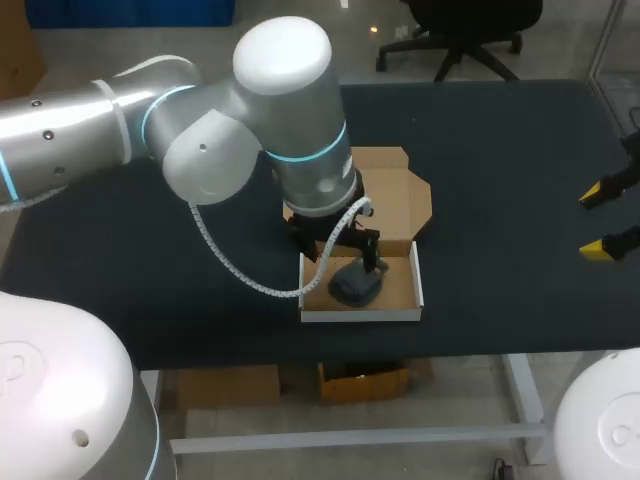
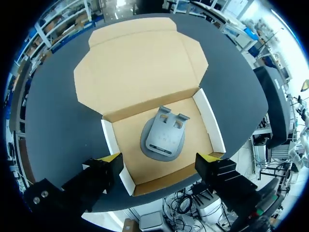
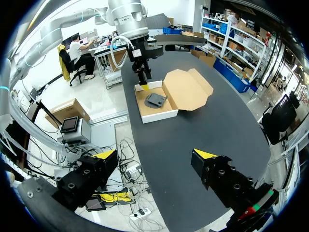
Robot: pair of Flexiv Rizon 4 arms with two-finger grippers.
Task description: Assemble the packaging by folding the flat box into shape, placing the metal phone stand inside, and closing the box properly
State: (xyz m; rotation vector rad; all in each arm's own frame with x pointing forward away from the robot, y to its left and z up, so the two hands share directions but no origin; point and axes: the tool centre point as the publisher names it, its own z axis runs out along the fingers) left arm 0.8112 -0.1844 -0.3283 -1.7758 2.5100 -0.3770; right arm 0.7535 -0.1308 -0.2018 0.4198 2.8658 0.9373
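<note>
Left gripper [image 2: 160, 156] spread apart, hovering over open-lidded box [image 2: 129, 141] with phone stand [image 2: 161, 139] lying inside; right gripper [image 1: 595, 222] also apart, well off at box's 3 o'clock.

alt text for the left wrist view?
A metal phone stand lies in the open cardboard box, its lid flat on the table beyond. The left pincer hangs open above, straddling the stand.

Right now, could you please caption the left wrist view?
Left gripper open over the box, phone stand inside, lid open.
</note>
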